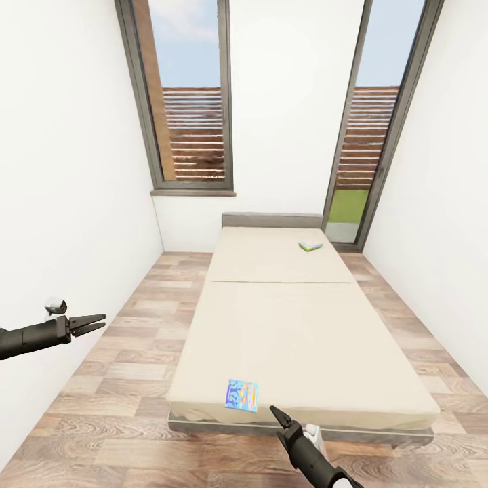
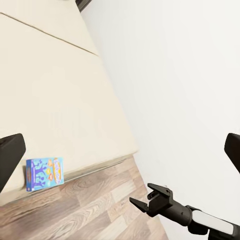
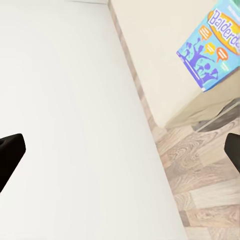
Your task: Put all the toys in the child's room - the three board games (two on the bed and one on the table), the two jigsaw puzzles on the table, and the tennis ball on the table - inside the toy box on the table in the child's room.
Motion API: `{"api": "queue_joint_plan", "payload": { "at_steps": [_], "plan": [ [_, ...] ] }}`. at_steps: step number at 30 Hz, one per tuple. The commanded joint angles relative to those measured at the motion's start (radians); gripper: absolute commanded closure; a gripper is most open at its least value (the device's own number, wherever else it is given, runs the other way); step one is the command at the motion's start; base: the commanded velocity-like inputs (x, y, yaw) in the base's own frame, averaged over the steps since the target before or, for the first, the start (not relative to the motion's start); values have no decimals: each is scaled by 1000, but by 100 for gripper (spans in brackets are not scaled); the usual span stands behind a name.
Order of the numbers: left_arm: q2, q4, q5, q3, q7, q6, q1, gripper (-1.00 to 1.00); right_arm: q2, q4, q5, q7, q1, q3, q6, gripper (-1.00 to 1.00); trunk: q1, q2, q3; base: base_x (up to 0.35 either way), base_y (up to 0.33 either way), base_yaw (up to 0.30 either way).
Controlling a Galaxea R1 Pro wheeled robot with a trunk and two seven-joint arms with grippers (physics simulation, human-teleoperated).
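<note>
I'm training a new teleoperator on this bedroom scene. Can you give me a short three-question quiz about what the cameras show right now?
1. True or false: the blue game box lies at the foot end of the bed, near the edge closest to the robot.
2. Multiple choice: the other game box lies A) on the floor, B) near the headboard, C) in the left gripper.
3. Fill in: the right gripper is ____ and holds nothing.

Key: 1 true; 2 B; 3 open.
</note>
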Motion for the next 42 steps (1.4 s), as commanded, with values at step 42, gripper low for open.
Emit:
{"api": "queue_joint_plan", "payload": {
  "at_steps": [42],
  "plan": [
    [0, 0, -1, 1, -4, 8, -1, -100, 15, 39, -80, -12, -1, -6, -157, -100, 161, -295, -133, 0, 0, 0]
  ]
}}
